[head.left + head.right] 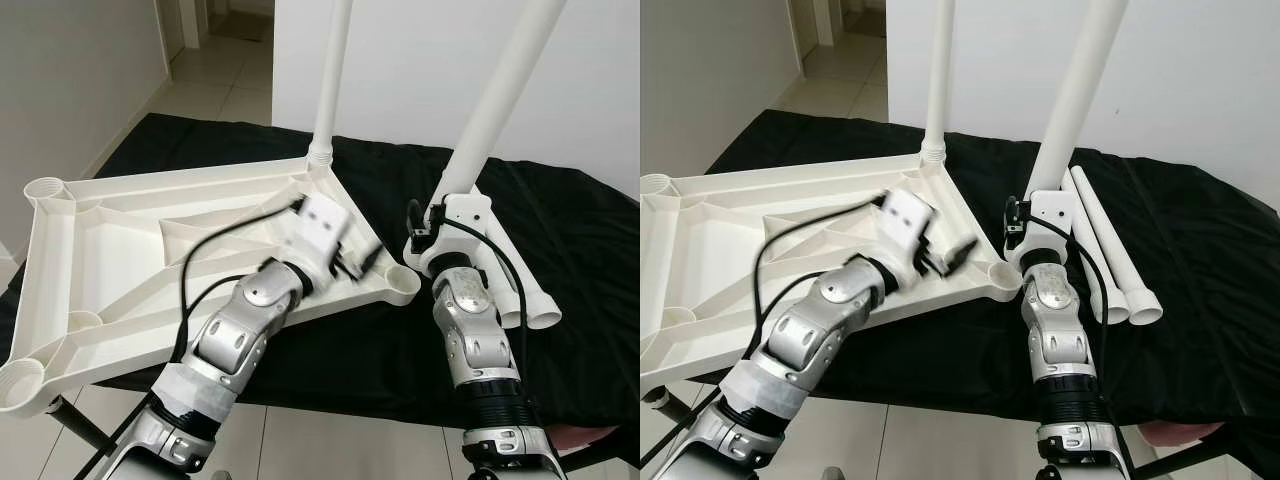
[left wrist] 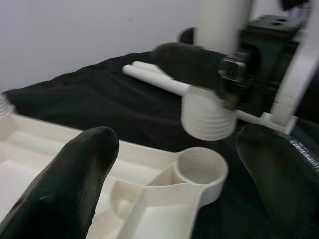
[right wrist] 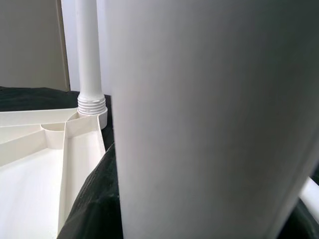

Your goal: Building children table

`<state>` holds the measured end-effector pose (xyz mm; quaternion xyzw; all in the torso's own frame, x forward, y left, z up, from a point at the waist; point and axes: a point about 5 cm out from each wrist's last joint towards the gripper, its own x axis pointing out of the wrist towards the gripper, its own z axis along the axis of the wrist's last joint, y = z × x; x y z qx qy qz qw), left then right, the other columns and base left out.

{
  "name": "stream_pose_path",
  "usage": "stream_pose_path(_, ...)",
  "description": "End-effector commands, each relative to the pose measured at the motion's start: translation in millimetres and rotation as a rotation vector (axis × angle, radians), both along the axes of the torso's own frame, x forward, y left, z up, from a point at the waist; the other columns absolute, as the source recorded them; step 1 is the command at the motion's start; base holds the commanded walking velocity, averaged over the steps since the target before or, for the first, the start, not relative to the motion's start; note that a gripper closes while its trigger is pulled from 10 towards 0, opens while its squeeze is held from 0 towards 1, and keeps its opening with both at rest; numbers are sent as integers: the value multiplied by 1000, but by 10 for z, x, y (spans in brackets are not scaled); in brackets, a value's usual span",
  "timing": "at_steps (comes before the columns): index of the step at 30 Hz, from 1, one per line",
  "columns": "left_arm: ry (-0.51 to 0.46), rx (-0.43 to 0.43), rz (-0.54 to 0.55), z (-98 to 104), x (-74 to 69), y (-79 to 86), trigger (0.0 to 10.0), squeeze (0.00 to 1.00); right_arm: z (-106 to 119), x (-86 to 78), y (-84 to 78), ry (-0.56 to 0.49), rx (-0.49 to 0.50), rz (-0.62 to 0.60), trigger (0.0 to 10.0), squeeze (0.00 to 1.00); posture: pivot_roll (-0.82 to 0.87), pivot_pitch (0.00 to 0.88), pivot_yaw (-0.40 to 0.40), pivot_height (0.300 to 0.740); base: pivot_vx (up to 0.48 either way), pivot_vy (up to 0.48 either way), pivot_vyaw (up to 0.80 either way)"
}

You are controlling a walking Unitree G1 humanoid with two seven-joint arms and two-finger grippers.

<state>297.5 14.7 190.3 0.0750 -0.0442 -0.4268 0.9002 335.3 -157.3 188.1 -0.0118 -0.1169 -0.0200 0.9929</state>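
the white table top (image 1: 120, 260) lies upside down on a black-draped surface (image 1: 560, 230), its ribbed underside and corner sockets facing up so legs can be screwed in; one leg (image 1: 330, 80) already stands upright in the far corner socket. the right gripper (image 1: 440, 235) holds a second leg (image 1: 495, 100) near its threaded end (image 2: 207, 117), tilted and hanging just above and beside the empty near socket (image 2: 202, 167), apparently to line up the threads. its fingers sit hidden behind the wrist, though the leg is plainly gripped. the left gripper (image 1: 360, 262) hovers over the top's edge by that socket, fingers (image 2: 65, 184) spread wide and holding nothing, likely to steady the top. two spare legs (image 1: 525, 290) lie on the cloth beside the right arm. the left wrist is motion-blurred, and both upright legs are cut off at the frame's top.
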Motion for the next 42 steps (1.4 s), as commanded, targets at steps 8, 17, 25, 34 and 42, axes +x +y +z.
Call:
stream_pose_path(8,82,91,-109,-310,-108,-120,10000,1000,16,-50,-56,-23,-3,-16,10000,0,-13,0,-75,740,0,0,0)
stream_pose_path(17,191,231,-154,-600,-147,-174,10000,0,17,-58,-75,-21,-15,-25,10000,0,-28,0,-71,740,0,0,0)
stream_pose_path(25,215,300,-71,-690,1,-146,10000,0,27,-64,-75,-23,-17,-30,10000,0,-33,0,-67,740,0,0,0)
stream_pose_path(34,169,208,-126,-463,61,-199,10000,0,41,-68,-77,-30,-17,-35,10000,0,-39,0,-59,740,0,0,0)
stream_pose_path(42,120,120,-221,-282,56,-191,10000,0,46,-60,-101,-31,-19,-44,10000,0,-36,0,-58,740,0,0,0)
